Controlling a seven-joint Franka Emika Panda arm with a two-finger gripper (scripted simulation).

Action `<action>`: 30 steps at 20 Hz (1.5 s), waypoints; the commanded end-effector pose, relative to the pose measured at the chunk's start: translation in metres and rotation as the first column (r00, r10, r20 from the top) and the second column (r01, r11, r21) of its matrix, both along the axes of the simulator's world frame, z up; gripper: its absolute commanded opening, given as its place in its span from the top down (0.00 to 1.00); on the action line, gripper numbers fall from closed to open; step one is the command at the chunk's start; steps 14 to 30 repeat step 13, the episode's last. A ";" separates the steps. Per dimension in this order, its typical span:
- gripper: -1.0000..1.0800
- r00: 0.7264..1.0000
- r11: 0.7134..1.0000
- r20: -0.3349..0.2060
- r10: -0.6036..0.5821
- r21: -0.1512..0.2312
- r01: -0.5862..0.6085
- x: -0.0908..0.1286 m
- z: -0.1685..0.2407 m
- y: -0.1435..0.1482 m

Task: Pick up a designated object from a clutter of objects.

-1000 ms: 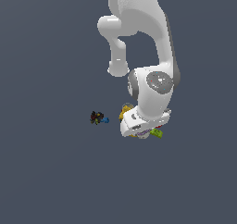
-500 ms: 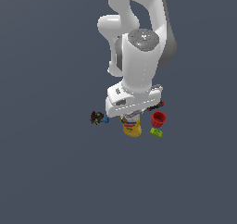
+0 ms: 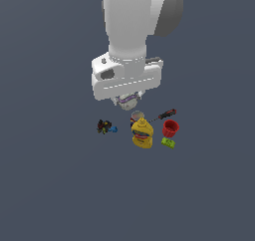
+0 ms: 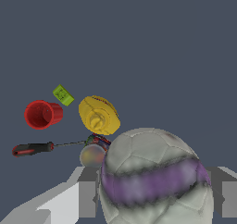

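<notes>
gripper (image 4: 152, 197) clamped — white purple-banded ball (image 4: 155, 177), lifted

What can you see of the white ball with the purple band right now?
The white ball is round, panelled like a small football, with a blurry purple band around its middle. In the wrist view it fills the space between the grey fingers of the gripper, which appears shut on it. In the exterior view it shows just under the hand, seemingly above the yellow bottle.

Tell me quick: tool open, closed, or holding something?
Tool: closed on the white ball with the purple band, held above the clutter.
</notes>
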State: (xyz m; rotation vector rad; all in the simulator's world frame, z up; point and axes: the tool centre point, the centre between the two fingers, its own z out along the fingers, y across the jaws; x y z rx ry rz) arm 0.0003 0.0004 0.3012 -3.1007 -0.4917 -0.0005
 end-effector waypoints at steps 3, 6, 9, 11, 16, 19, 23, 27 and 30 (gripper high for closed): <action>1.00 1.000 1.000 0.000 0.001 0.000 -0.001 -0.009 0.032 -0.018; 1.00 1.000 1.000 0.000 0.000 0.000 0.000 -0.013 0.046 -0.026; 1.00 1.000 1.000 0.000 0.000 -0.001 0.000 -0.015 0.055 -0.031; 1.00 1.000 1.000 0.000 0.000 -0.001 0.000 -0.016 0.058 -0.033; 1.00 1.000 1.000 0.000 0.000 -0.001 0.000 -0.016 0.059 -0.034; 1.00 1.000 1.000 0.000 0.000 -0.001 0.000 -0.016 0.059 -0.034; 1.00 1.000 1.000 0.000 0.000 -0.001 0.000 -0.016 0.059 -0.034; 1.00 1.000 1.000 0.000 0.000 -0.001 0.000 -0.016 0.059 -0.034; 1.00 1.000 1.000 0.000 0.000 -0.001 0.000 -0.016 0.059 -0.034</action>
